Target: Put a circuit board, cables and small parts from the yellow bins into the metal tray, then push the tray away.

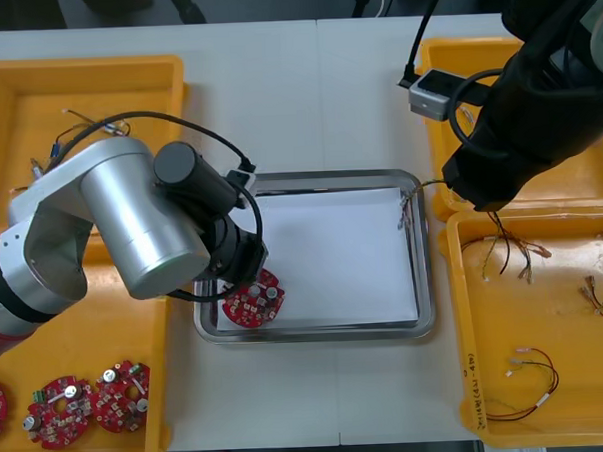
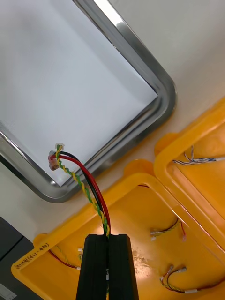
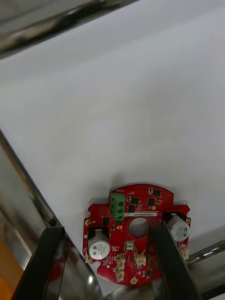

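Red and round, the circuit board (image 3: 145,206) already lies on the white floor of the metal tray (image 1: 417,311), in its near-left corner. The left gripper (image 3: 105,234) hangs over it with fingers open, one of them overlapping the board in view, so we judge that step done once the arm clears off.

The cable step is in hand. The right gripper (image 2: 108,239) has its fingers pinched on a twisted red, black and yellow-green cable (image 2: 86,187). Its connector end dangles at the tray's right rim, toward the far-right corner, while the fingers sit above the near yellow bin (image 1: 461,329) at the right edge of the desk (image 1: 306,106). Next, we think, the cable must be carried inward over the white floor before the fingers part.

A label (image 2: 32,264) on that bin's rim carries bracketed digits we cannot read safely. The board's white strip is too fine to read.
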Available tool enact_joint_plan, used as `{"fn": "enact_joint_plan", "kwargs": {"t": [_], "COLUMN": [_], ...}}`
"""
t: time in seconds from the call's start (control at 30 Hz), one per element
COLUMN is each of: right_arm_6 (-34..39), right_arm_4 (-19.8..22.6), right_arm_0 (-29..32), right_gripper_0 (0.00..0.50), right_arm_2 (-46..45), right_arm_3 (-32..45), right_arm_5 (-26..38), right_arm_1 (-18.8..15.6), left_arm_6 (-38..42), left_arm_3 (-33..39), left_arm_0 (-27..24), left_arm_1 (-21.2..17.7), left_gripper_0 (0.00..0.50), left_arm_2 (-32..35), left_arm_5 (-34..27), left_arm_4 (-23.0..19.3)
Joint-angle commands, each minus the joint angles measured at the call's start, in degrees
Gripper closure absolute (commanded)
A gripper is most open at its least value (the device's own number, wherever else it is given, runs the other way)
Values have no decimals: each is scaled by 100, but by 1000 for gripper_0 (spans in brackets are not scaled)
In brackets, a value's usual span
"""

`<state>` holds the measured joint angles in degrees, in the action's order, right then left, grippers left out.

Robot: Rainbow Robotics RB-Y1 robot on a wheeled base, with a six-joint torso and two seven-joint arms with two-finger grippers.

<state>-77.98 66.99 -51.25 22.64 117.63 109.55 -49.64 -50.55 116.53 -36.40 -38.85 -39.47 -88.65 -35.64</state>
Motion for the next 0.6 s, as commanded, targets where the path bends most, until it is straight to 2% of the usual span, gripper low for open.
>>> {"fn": "enact_joint_plan", "kwargs": {"t": [0.03,0.23,0.4,0.53,0.6], "right_arm_6": [-200,-341,-464,-596,-719], "right_arm_4": [-239,-458,-687,-933,-1030], "right_arm_0": [-245,-245,-148,177,309], "right_gripper_0": [500,500,500,500,500], "right_arm_2": [364,777,1146,1181,1181], "right_arm_3": [76,84,84,84,84], "right_arm_5": [45,45,23,-232,-381], "right_arm_1": [306,543,825,1044,1115], "left_arm_6": [379,318,274,-95,-271], "left_arm_3": [573,810,968,968,933], "left_arm_0": [-227,-218,-218,-218,-209], "left_arm_1": [-61,-281,-553,-764,-869], "left_gripper_0": [0,0,0,0,0], "left_arm_2": [669,1223,1935,2638,2946], "left_arm_5": [-565,-1057,-1602,-2135,-2135], "left_arm_4": [-312,-734,-1182,-1551,-1674]}}
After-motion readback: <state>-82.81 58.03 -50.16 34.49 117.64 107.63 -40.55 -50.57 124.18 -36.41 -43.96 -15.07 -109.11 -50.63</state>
